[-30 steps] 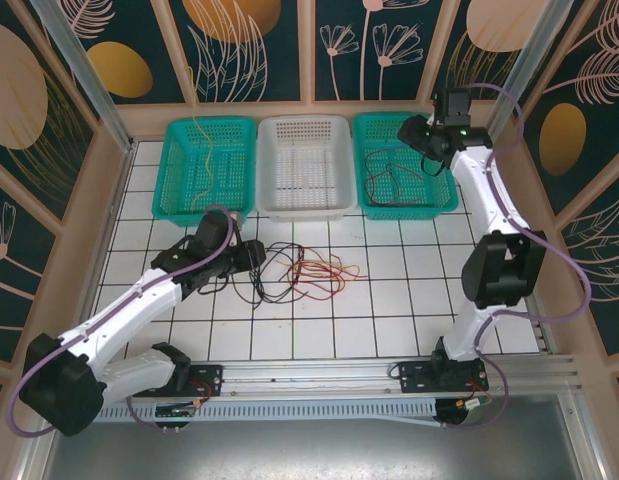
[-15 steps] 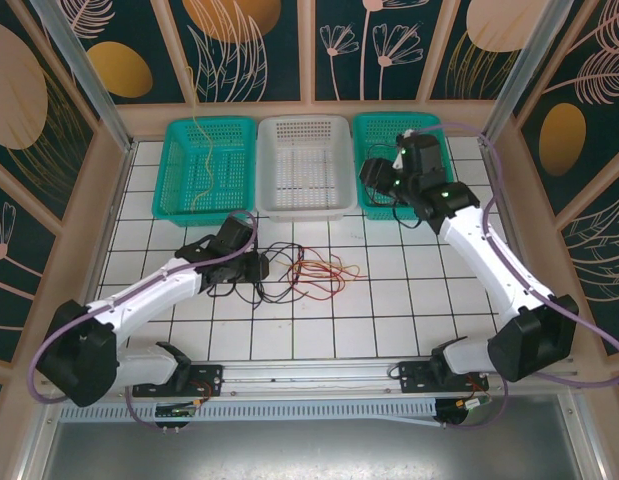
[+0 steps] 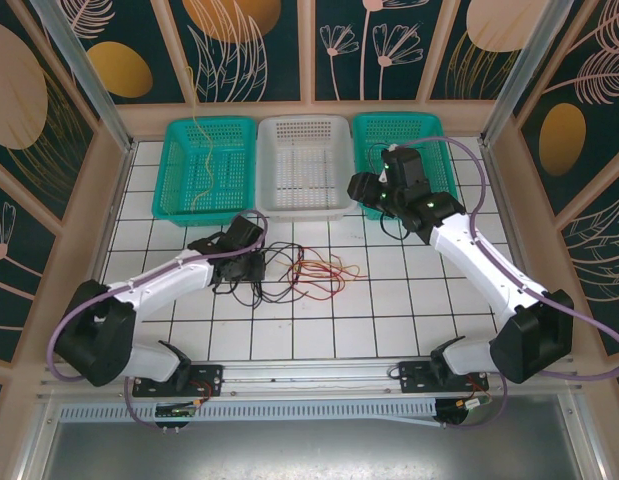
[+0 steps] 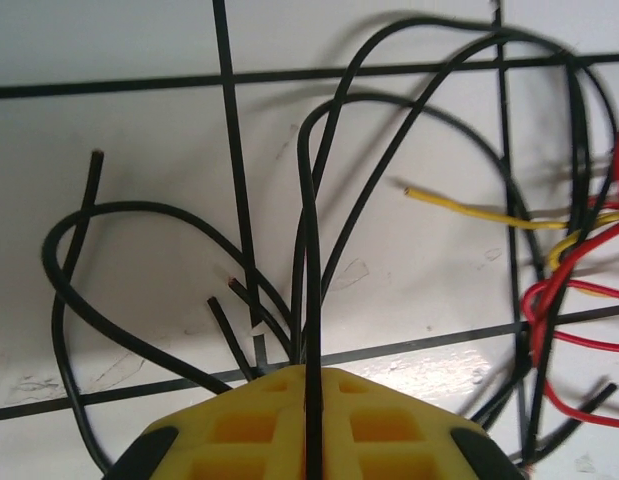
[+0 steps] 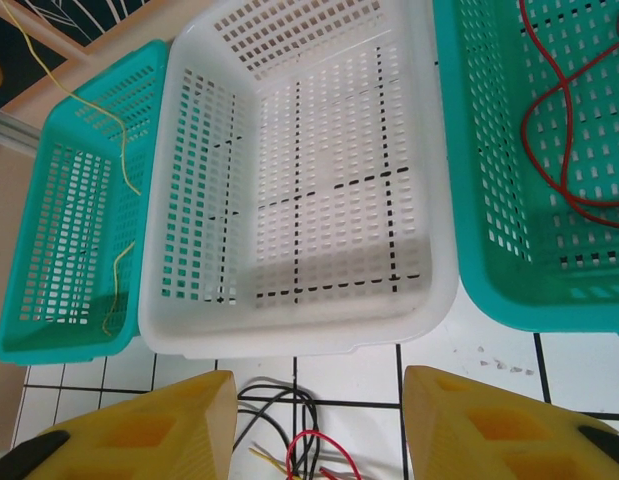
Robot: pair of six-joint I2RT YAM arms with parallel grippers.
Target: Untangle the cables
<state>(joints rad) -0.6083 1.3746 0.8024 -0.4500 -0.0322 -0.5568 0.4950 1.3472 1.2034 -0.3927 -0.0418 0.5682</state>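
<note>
**Left Arm Pinches a Black Cable in the Pile**

The cables [image 3: 289, 270] lie in a messy heap on the white table [image 3: 409, 300], just in front of the baskets. Black loops sit on the left side of the heap. The red cables [image 3: 324, 270] sit on the right side, with a bit of yellow cable [image 4: 469, 210] poking in among them.

The left gripper [image 4: 311, 385] is down at the left side of the heap. Its two yellow fingers are pressed together, and one black cable [image 4: 309, 250] runs right through the seam between them. So it has that cable pinched.

The right gripper [image 5: 319, 400] hangs over the table by the front of the white basket [image 5: 179, 200]. Its fingers are wide apart and hold nothing. The top of the heap shows just under it.

A thin yellow wire [image 3: 203, 150] lies in the left green basket [image 3: 169, 213]. A red wire [image 5: 527, 140] lies in the right green basket [image 5: 479, 200]. The white basket looks bare.

I think the step now is pulling one black cable out of the mess. The next move should be a slow lift and pull away from the red ones. The black cable loops under and over others, so a fast tug could drag the whole heap along. The free arm may need to come down and hold the rest in place.
</note>
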